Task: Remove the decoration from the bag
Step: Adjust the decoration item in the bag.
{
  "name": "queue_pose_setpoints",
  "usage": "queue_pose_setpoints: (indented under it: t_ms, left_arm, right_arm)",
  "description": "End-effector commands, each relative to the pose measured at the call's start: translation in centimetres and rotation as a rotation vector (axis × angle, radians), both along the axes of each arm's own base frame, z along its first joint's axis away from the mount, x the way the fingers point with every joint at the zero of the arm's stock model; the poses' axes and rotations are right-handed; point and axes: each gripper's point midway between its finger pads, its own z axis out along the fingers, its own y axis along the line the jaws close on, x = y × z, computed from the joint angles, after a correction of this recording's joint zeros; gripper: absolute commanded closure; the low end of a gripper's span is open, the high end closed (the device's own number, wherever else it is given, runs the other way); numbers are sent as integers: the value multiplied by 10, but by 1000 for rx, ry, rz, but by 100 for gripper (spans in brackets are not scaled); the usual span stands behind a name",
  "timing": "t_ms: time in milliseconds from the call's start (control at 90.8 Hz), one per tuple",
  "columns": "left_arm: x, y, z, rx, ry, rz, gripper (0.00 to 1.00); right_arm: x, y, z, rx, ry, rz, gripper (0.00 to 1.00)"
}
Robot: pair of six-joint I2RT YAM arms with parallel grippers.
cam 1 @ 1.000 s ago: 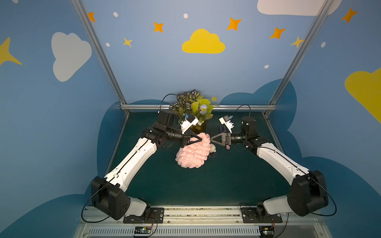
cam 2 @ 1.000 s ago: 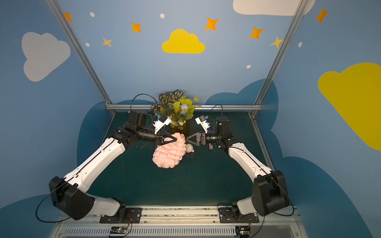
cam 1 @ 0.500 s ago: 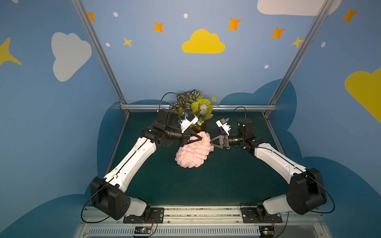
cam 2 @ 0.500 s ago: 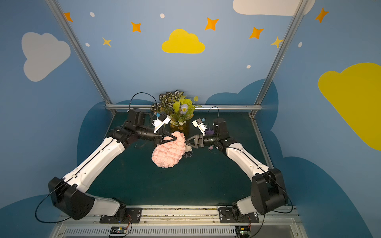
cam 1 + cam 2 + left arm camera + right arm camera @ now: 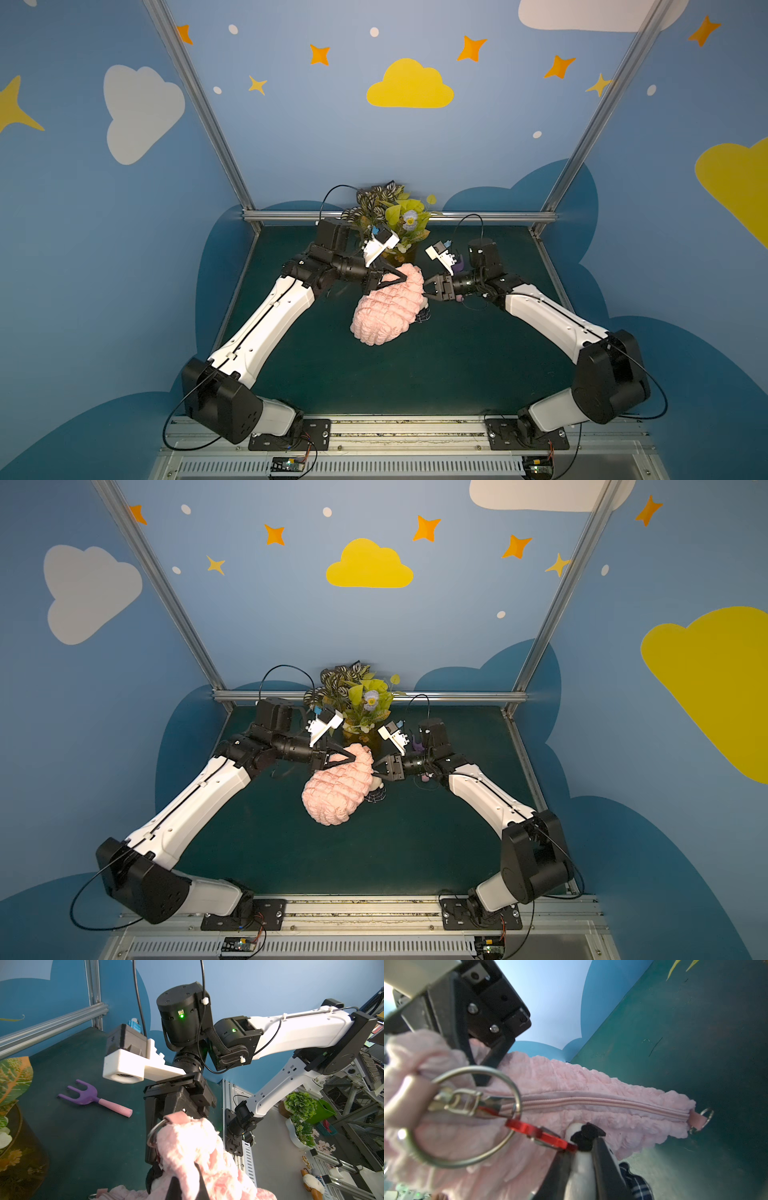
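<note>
The pink bumpy bag (image 5: pixel 384 309) (image 5: pixel 334 793) hangs tilted above the green table, its lower end near the surface. My left gripper (image 5: pixel 401 276) (image 5: pixel 187 1176) is shut on the bag's raised corner. A large metal ring (image 5: pixel 467 1115) on that corner's loop carries a red clasp (image 5: pixel 542 1133) that leads to the decoration (image 5: pixel 580 1167), a white plush head with a black bow. My right gripper (image 5: pixel 580 1147) (image 5: pixel 426 289) is shut on that head. The plaid dress (image 5: pixel 637 1186) hangs beside the jaws. In both top views the decoration (image 5: pixel 376 787) sits at the bag's right edge.
An amber vase of leaves (image 5: pixel 395 224) stands just behind both grippers at the back rail (image 5: pixel 498 216). A purple-and-pink toy fork (image 5: pixel 93 1099) lies on the table under the right wrist. A smaller ring (image 5: pixel 705 1118) hangs at the bag's (image 5: pixel 591 1095) far zipper end.
My right gripper has moved left to the bag's edge, and its jaws have gone from nearly closed to shut on the decoration's head. The left gripper keeps its hold on the bag.
</note>
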Motion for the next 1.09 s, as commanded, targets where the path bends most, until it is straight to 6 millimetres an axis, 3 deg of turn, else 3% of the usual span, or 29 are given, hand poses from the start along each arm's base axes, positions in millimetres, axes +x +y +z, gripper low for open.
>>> queue_pose_setpoints:
  t_ms: [0,132,352,617,870,1079]
  left_arm:
    - [1,4,15,-23,-86,13,98]
    - [8,12,6,15,-107,72,98]
    - [17,28,-6,83,-175,198,98]
    - [28,40,-26,127,-187,315,97]
    - [46,55,-60,128,-174,513,71]
    - [47,56,-80,89,-73,569,53]
  right_arm:
    - [-5,-1,4,-8,-6,16,89]
    - [2,-11,2,-32,-12,-39,100]
    - [13,-25,2,-62,-19,-128,100]
    - [15,-27,5,-72,-14,-192,100]
    - [11,-15,-6,-96,36,-250,100]
    - [-1,-2,-43,-178,89,-260,100]
